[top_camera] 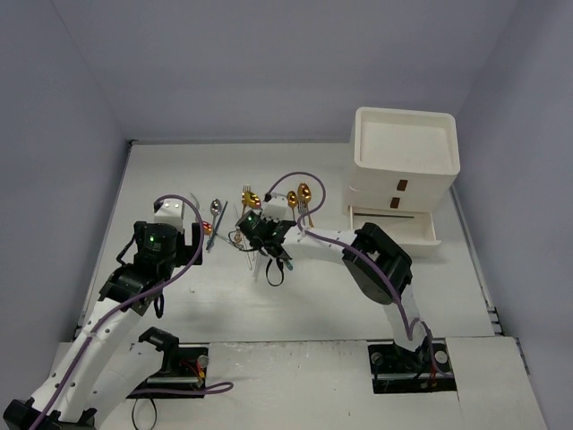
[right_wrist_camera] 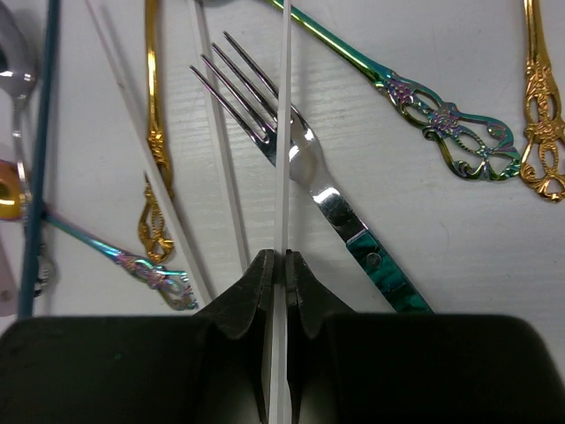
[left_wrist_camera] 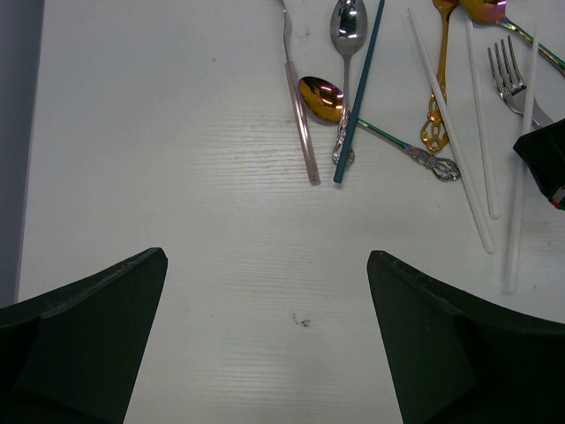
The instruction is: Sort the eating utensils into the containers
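Note:
My right gripper (right_wrist_camera: 282, 261) is shut on a thin white chopstick (right_wrist_camera: 284, 132), which runs forward over a silver fork with a teal handle (right_wrist_camera: 305, 163). Round it lie gold-handled (right_wrist_camera: 152, 132) and iridescent-handled (right_wrist_camera: 441, 119) spoons and more white chopsticks (right_wrist_camera: 221, 132). In the top view this gripper (top_camera: 269, 242) sits over the pile of utensils (top_camera: 255, 202). My left gripper (left_wrist_camera: 265, 336) is open and empty over bare table, short of a gold spoon (left_wrist_camera: 320, 95), a silver spoon (left_wrist_camera: 348, 26) and a teal chopstick (left_wrist_camera: 357, 97). The cream cabinet (top_camera: 403, 157) stands at the right, its bottom drawer (top_camera: 394, 226) pulled out.
The cabinet's top two drawers (top_camera: 400, 186) are shut. Grey walls close in the table at the back and sides. A rose-handled silver utensil and a silver fork (left_wrist_camera: 512, 75) lie ahead of the left gripper, with the right gripper's black body (left_wrist_camera: 547, 159) at the right edge.

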### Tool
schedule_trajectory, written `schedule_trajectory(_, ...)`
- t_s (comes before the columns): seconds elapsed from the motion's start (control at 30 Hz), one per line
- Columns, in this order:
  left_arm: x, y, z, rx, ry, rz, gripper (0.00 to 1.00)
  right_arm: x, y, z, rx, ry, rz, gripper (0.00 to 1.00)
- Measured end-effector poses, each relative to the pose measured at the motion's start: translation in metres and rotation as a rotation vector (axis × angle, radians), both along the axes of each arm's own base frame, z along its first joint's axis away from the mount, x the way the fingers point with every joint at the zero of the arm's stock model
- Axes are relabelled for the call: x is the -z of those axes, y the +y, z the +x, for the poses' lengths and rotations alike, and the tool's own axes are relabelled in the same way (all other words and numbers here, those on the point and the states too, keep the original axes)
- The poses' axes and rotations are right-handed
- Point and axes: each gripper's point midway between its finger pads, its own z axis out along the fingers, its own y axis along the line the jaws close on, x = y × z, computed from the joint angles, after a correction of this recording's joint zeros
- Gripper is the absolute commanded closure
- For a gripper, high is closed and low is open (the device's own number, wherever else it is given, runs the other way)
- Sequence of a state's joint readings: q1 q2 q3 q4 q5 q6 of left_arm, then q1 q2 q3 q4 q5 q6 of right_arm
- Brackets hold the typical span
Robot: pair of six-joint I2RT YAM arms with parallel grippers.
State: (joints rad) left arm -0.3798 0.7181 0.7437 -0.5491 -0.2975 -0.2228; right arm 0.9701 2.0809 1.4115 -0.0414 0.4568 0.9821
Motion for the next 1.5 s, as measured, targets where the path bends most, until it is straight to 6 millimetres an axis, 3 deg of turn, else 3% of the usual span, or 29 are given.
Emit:
schedule_trajectory(0.07, 0.000, 0.000, 0.000, 0.000, 0.000, 0.000, 0.04, -0.019, -0.003, 0.001, 0.009, -0.012, 0.035, 1.00)
schedule_trajectory(0.2, 0.000, 0.000, 0.000, -0.001, 0.000, -0.001, 0.04, -0.079, -0.025, 0.003, 0.047, -0.061, 0.152, 1.00)
schedule_trajectory(0.3, 0.000, 0.000, 0.000, -0.001, 0.000, -0.001, 0.04, -0.123, -0.053, 0.005, 0.090, -0.092, 0.271, 1.00)
schedule_trajectory(0.4, 0.000, 0.000, 0.000, -0.002, 0.000, -0.001, 0.04, -0.143, -0.095, 0.001, 0.160, -0.109, 0.345, 1.00)
schedule_trajectory(0.5, 0.000, 0.001, 0.000, -0.005, 0.000, 0.001, 0.04, -0.134, -0.132, -0.010, 0.237, -0.092, 0.369, 1.00)
schedule_trajectory(0.73, 0.001, 0.001, 0.000, -0.007, 0.003, 0.004, 0.04, -0.084, -0.214, -0.041, 0.457, -0.003, 0.403, 1.00)
schedule_trajectory(0.97, 0.003, 0.001, 0.000, -0.007, 0.011, 0.007, 0.03, -0.105, -0.298, -0.022, 0.732, -0.101, 0.525, 1.00)
schedule_trajectory(1.07, 0.003, 0.001, 0.001, -0.007, 0.013, 0.007, 0.03, -0.102, -0.333, -0.014, 0.840, -0.118, 0.527, 1.00)
schedule_trajectory(1.2, 0.003, 0.001, 0.001, -0.008, 0.013, 0.005, 0.04, -0.082, -0.364, -0.009, 0.941, -0.075, 0.492, 1.00)
schedule_trajectory(1.37, 0.003, 0.001, 0.001, -0.012, 0.014, 0.001, 0.03, -0.070, -0.386, 0.002, 0.997, -0.037, 0.453, 0.99)
schedule_trajectory(1.5, 0.004, 0.000, 0.000, -0.013, 0.014, -0.002, 0.04, -0.070, -0.390, 0.013, 1.001, -0.027, 0.446, 0.80)
